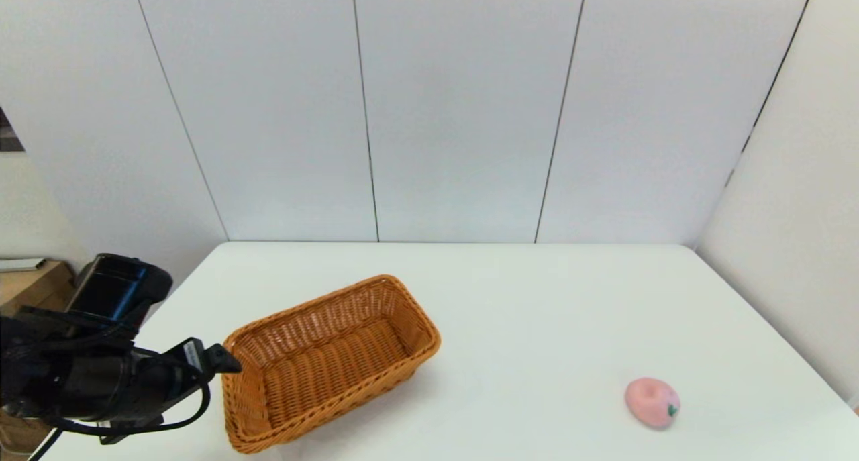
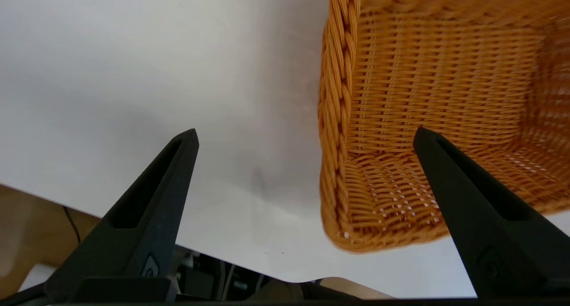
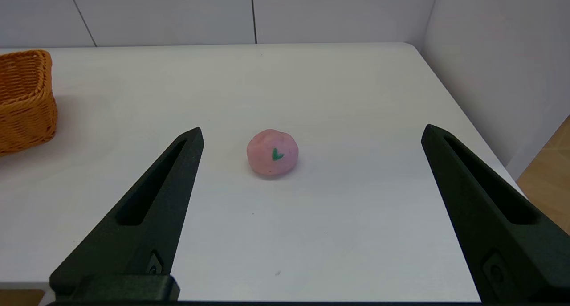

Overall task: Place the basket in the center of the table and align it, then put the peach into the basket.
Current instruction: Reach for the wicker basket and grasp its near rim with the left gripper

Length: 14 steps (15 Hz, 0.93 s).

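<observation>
left gripper (image 2: 305,139) spread wide at the table's (image 1: 537,293) near-left corner, level with the basket's (image 1: 329,360) near short end. braided rim (image 2: 336,110) between the open fingers (image 2: 164,185), one finger outside, the other over the basket's inside; not yet clamped. basket skewed, long axis running from the near-left corner toward the table's middle, so left arm plainly the nearer one for the drag and squaring. right gripper (image 3: 311,134) also wide open, off the near edge, parked, facing the peach (image 3: 272,152). peach resting near the table's near-right corner, well apart from the basket, still to be picked.
</observation>
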Tool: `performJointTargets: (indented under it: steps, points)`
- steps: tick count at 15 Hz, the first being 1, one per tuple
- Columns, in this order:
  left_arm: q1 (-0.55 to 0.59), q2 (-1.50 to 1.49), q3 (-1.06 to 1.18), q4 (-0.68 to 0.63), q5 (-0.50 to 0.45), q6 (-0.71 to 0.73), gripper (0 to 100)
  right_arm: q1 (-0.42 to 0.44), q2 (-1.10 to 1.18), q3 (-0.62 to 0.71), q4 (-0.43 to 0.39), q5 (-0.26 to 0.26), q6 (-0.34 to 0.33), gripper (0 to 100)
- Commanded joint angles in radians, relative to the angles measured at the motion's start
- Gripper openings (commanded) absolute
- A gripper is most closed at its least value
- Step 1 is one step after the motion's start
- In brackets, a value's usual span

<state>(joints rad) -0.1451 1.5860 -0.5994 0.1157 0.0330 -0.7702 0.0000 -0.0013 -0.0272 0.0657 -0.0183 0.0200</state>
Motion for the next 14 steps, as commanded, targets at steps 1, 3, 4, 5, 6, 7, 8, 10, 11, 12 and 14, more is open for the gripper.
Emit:
performJointTargets:
  steps: [1,3,4,5,6,7,8,10,11,12,14]
  points:
    - [-0.07,0.172,-0.071,-0.008,-0.013,-0.018,100,0.0,0.001,0.001,-0.001,0.0,0.0,100]
    - [-0.068,0.218,-0.077,-0.051,-0.035,-0.032,100,0.0,0.001,0.001,-0.001,0.0,0.001,100]
    - [-0.068,0.233,-0.073,-0.085,-0.054,-0.034,100,0.0,0.0,0.001,-0.001,0.0,0.001,100]
    - [-0.068,0.253,-0.076,-0.1,-0.059,-0.035,100,0.0,0.001,0.001,-0.001,0.0,0.001,100]
    - [-0.068,0.276,-0.076,-0.125,-0.059,-0.038,100,0.0,0.0,0.001,-0.001,0.0,0.001,100]
    - [-0.068,0.295,-0.074,-0.153,-0.059,-0.038,100,0.0,0.0,0.001,-0.001,0.0,0.001,100]
    - [-0.068,0.304,-0.069,-0.179,-0.061,-0.038,100,0.0,0.0,0.001,-0.001,0.0,0.001,100]
    - [-0.068,0.316,-0.063,-0.185,-0.062,-0.037,100,0.0,0.0,0.001,-0.001,0.0,0.001,100]
    - [-0.068,0.327,-0.062,-0.185,-0.064,-0.037,100,0.0,0.0,0.001,-0.001,0.0,0.001,100]
    - [-0.068,0.335,-0.053,-0.189,-0.064,-0.038,100,0.0,0.0,0.001,-0.001,0.0,0.001,100]
    - [-0.068,0.355,-0.043,-0.214,-0.064,-0.038,100,0.0,0.0,0.001,-0.001,0.0,0.001,100]
